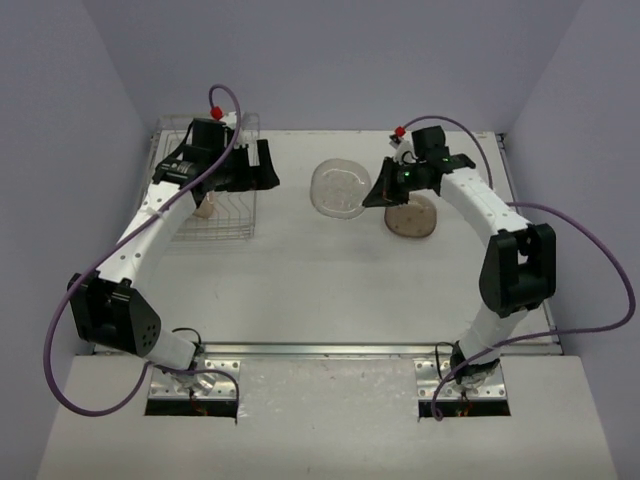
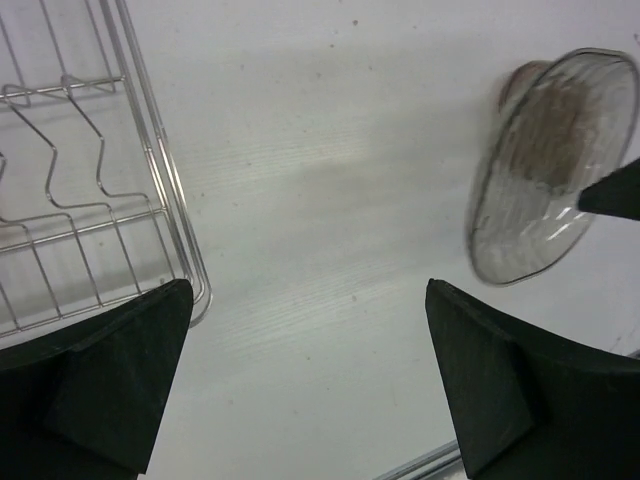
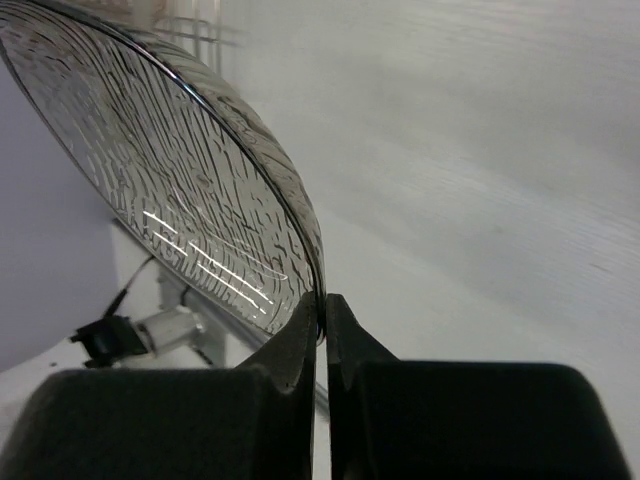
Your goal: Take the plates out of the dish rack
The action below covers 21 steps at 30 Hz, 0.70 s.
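Observation:
The silver wire dish rack (image 1: 222, 205) stands at the table's back left, and its corner shows in the left wrist view (image 2: 150, 190). A pale pink plate (image 1: 205, 209) sits in it, partly hidden by my left arm. My left gripper (image 1: 263, 168) hangs open just right of the rack, over bare table, with nothing between its fingers (image 2: 308, 370). My right gripper (image 1: 378, 195) is shut on the rim of a clear ribbed plate (image 1: 338, 187), which is tilted up on edge (image 3: 170, 180) (image 2: 550, 170). A brownish plate (image 1: 411, 219) lies flat on the table under my right wrist.
Pale walls close in the table on the left, back and right. Purple cables loop from both arms. A metal rail (image 1: 330, 349) runs along the near edge between the arm bases.

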{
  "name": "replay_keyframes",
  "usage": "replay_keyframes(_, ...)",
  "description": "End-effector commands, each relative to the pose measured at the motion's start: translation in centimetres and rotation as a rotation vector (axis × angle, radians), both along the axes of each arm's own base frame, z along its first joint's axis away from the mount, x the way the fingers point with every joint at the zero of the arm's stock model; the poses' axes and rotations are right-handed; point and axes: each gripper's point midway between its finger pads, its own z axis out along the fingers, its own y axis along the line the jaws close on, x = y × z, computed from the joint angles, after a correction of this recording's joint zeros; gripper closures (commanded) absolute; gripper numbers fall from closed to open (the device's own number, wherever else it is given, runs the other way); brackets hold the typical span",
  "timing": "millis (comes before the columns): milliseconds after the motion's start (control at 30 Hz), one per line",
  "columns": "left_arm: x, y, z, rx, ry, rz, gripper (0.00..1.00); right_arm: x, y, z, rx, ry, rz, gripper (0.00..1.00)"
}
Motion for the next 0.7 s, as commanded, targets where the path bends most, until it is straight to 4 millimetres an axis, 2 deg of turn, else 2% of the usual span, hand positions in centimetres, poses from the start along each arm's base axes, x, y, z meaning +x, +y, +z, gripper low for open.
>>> replay_keyframes(0, 1.4, 2.2, 3.2, 0.073, -0.113, 0.072, 0.0, -2.3, -6.3, 0.0, -0.208, -0.113, 0.117, 1.0)
replay_keyframes(100, 2.0, 3.1, 3.1, 0.102, -0.122, 0.121, 0.0, -4.1, -9.6, -1.8, -0.274, -0.053, 0.152, 1.0)
replay_keyframes(167, 2.3, 3.5, 3.1, 0.109, -0.124, 0.155, 0.0, -4.7, -11.6, -2.8, -0.281, -0.004, 0.14, 1.0)
replay_keyframes(233, 2.5, 3.9, 3.2, 0.119, -0.122, 0.176, 0.0, -4.8, -12.6, -3.6, -0.277, 0.042, 0.128, 1.0)
replay_keyframes(500, 1.9, 4.6, 2.9, 0.138, -0.122, 0.197, 0.0, -2.4, -18.6, -6.2, -0.245, 0.139, -0.003, 1.0)
replay_keyframes(667, 1.8, 4.7, 2.4, 0.142, -0.12, 0.203, 0.0, -0.7, -20.9, -6.8, -0.214, 0.157, -0.067, 1.0)
